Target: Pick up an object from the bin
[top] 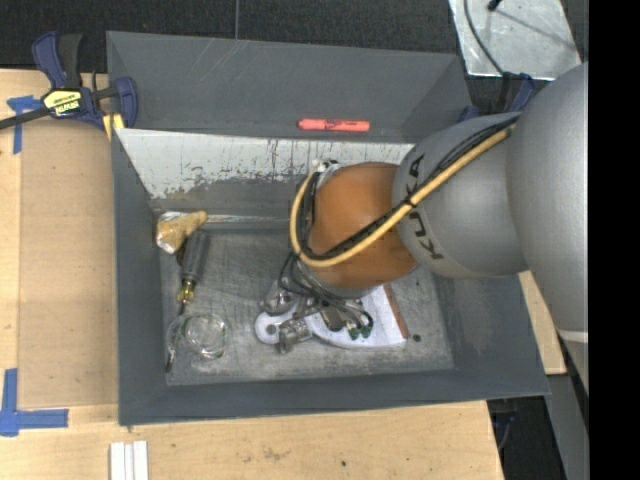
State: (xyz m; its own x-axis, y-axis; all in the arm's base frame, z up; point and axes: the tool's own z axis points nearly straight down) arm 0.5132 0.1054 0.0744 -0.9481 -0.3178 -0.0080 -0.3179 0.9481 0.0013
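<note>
Tool (296,328) hanging low at the left end of a white card (383,320).
The card, printed with green, is lying flat on the near right of the grey bin's (300,398) floor; whether the tool is wide or narrow I cannot tell. A small white round piece (266,330) is lying just beside it, with a clear cup (205,336), a dark brass-tipped rod (191,258) and a tan lump (178,228) farther left.

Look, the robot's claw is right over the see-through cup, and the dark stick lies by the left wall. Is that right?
Not quite. In the camera view, the gripper is over the white flat thing near the middle of the bin's front, not the see-through cup, which sits apart, nearer the left wall. The dark stick does lie by the left wall.
</note>
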